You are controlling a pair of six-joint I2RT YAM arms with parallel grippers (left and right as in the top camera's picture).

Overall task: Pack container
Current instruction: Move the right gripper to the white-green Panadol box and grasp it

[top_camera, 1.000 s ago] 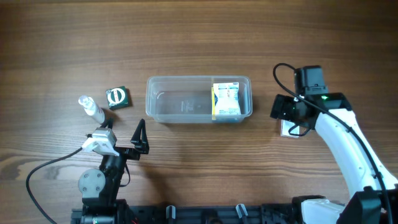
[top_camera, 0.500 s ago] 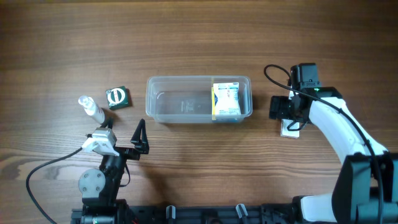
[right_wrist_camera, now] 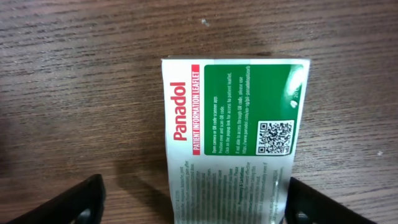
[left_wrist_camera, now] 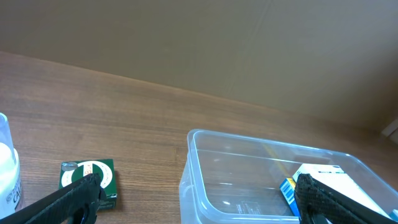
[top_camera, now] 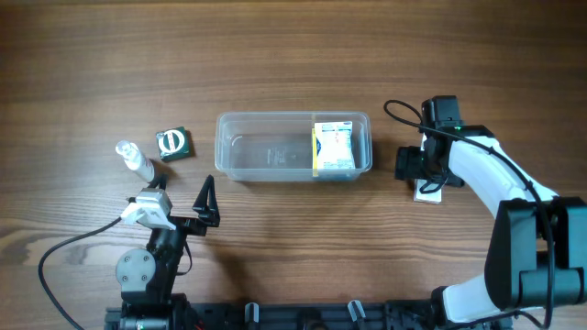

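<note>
The clear plastic container (top_camera: 275, 147) stands mid-table, holding a white, yellow and blue box (top_camera: 334, 147) at its right end; it also shows in the left wrist view (left_wrist_camera: 249, 180). My right gripper (top_camera: 424, 174) is open just right of the container, its fingers either side of a white and green Panadol leaflet packet (right_wrist_camera: 233, 143) lying flat on the table; the packet is mostly hidden under the gripper in the overhead view (top_camera: 427, 192). My left gripper (top_camera: 204, 206) is open and empty, resting near the front left, below the container.
A small green box with a white round mark (top_camera: 172, 143) lies left of the container, and a small white bottle with a clear cap (top_camera: 136, 160) lies beside it. Both show at the left in the left wrist view, the box (left_wrist_camera: 90, 177) and the bottle (left_wrist_camera: 7, 171).
My right arm has moved slightly left and closer to the table over the Panadol packet. The left arm has not moved.
</note>
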